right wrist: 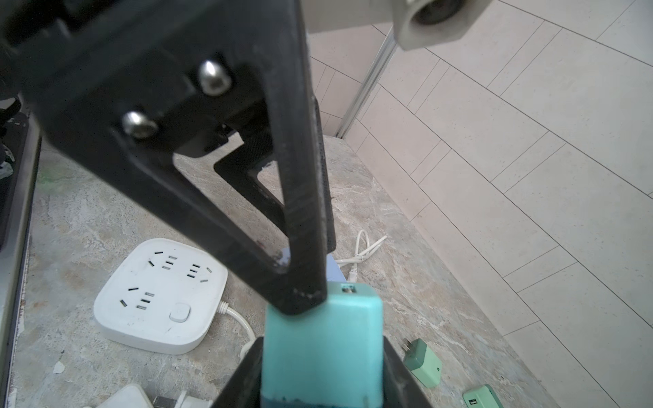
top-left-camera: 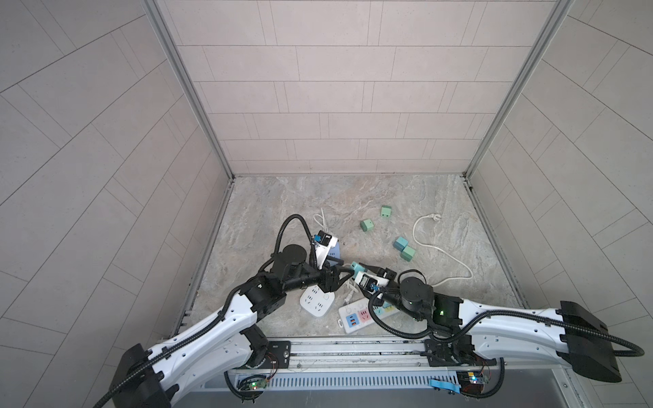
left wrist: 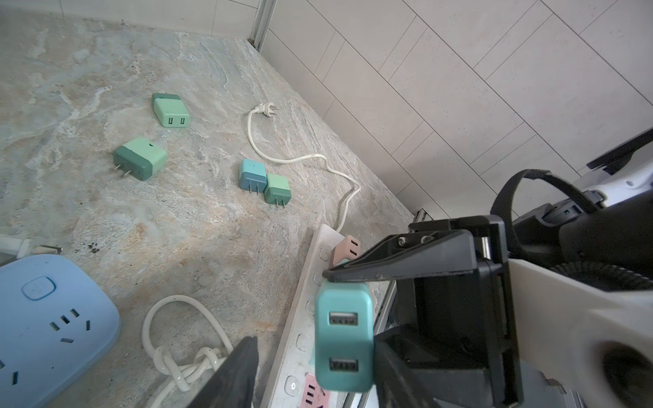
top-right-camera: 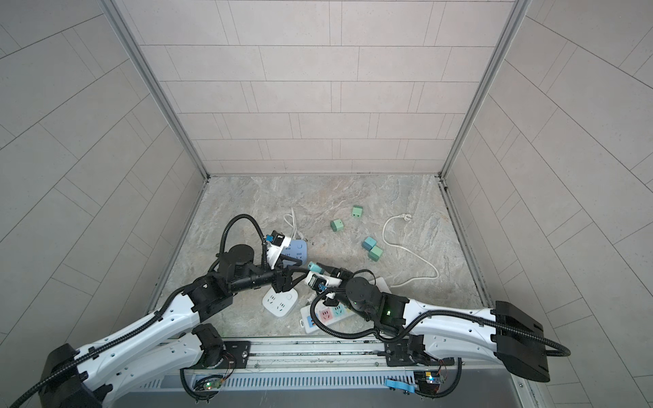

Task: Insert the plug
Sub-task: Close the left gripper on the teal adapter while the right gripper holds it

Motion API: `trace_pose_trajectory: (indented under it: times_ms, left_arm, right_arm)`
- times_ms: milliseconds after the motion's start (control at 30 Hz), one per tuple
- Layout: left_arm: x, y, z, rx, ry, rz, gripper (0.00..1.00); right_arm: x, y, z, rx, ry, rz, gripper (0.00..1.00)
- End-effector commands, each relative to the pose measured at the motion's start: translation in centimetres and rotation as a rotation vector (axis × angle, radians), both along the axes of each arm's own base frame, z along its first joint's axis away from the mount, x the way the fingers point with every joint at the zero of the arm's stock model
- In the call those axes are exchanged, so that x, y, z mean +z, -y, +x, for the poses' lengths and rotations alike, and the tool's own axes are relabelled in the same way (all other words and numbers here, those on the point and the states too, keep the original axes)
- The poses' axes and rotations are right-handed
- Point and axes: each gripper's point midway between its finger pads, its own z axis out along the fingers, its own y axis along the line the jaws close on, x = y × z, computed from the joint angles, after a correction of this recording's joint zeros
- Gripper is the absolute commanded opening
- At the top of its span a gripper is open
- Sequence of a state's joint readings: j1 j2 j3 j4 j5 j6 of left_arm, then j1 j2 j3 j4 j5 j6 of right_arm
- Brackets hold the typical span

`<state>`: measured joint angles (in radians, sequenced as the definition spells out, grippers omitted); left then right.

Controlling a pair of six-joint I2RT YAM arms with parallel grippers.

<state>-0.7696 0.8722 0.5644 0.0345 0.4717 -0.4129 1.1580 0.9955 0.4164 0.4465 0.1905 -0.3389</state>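
The teal plug (right wrist: 323,339) with two USB ports (left wrist: 343,335) hangs above the floor, and my right gripper (right wrist: 321,348) is shut on its sides. In both top views it sits mid-floor (top-left-camera: 355,265) (top-right-camera: 312,265) between the two arms. My left gripper (left wrist: 314,356) straddles the plug's free end. One of its fingers (left wrist: 392,356) touches the plug. The other finger (left wrist: 236,374) stands apart from it with a gap. Below the plug lies a long white power strip (left wrist: 304,318) with coloured sockets (top-left-camera: 360,312).
A white square socket block (top-left-camera: 317,301) (right wrist: 159,296) lies under the left arm and a blue one (top-right-camera: 296,251) (left wrist: 46,325) behind it. Several green and blue plugs (top-left-camera: 367,225) (top-left-camera: 408,253) and a white cord (top-left-camera: 445,254) lie farther back. Tiled walls enclose the floor.
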Motion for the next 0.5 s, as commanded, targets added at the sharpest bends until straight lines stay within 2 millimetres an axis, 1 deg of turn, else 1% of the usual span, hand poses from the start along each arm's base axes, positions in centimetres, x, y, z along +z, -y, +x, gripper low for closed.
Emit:
trace_pose_trajectory:
  times_ms: [0,333,467]
  left_arm:
    - [2.3,0.7,0.0,-0.03,0.042,-0.054,0.56]
    - [2.0,1.3,0.0,-0.06,0.033,-0.046,0.51]
    - [1.5,1.6,0.0,-0.077,0.018,-0.039,0.51]
  right_arm:
    - [1.6,-0.6,-0.1,0.018,0.028,0.038,0.13]
    - [2.2,-1.3,0.1,0.023,0.038,0.037,0.13]
    - [2.4,-1.7,-0.1,0.043,0.037,0.039,0.13]
